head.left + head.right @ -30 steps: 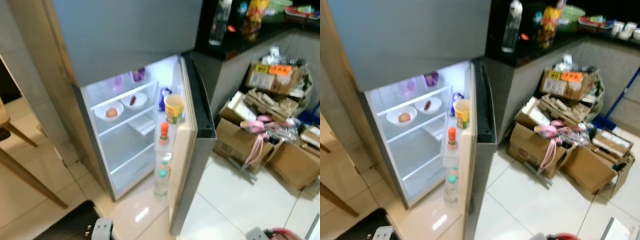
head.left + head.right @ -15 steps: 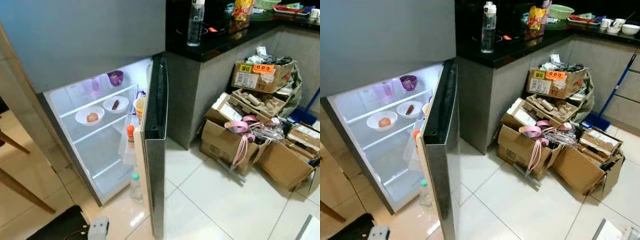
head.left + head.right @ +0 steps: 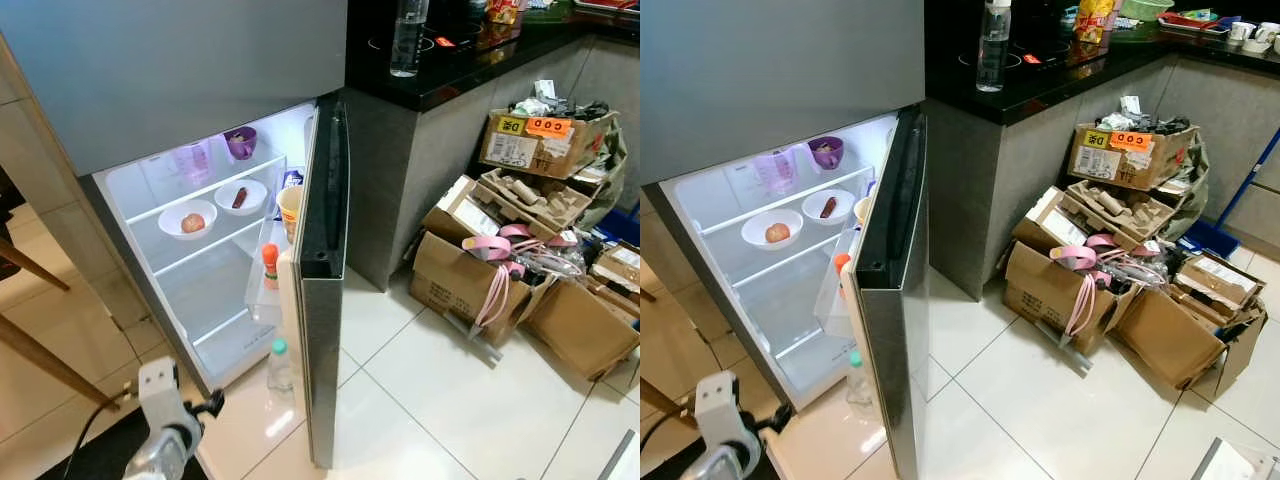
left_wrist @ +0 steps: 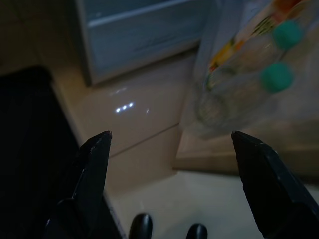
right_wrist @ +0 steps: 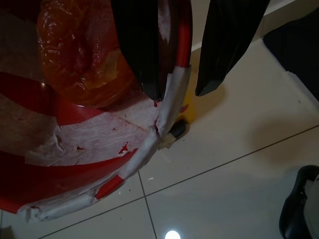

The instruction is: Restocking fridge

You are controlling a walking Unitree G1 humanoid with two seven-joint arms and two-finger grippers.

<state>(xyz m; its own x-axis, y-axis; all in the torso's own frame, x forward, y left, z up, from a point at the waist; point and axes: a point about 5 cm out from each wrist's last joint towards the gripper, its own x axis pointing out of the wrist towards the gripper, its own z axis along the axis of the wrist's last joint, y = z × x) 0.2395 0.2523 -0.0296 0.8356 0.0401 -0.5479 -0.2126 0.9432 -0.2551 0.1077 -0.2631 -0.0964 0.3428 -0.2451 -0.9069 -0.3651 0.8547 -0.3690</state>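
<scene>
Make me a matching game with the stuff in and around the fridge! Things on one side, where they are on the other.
Things:
1. purple cup
2. water bottle
3. orange-capped bottle
4. cardboard boxes

Places:
A. on the black counter
B. on the floor beside the counter
C. on the fridge's top shelf
D. in the fridge door rack

Pairs: 1-C, 2-A, 3-D, 4-B

Home kitchen: open fridge (image 3: 230,240) at left, black countertop (image 3: 470,55) upper right, cardboard boxes (image 3: 520,260) on tiled floor (image 3: 450,400).
</scene>
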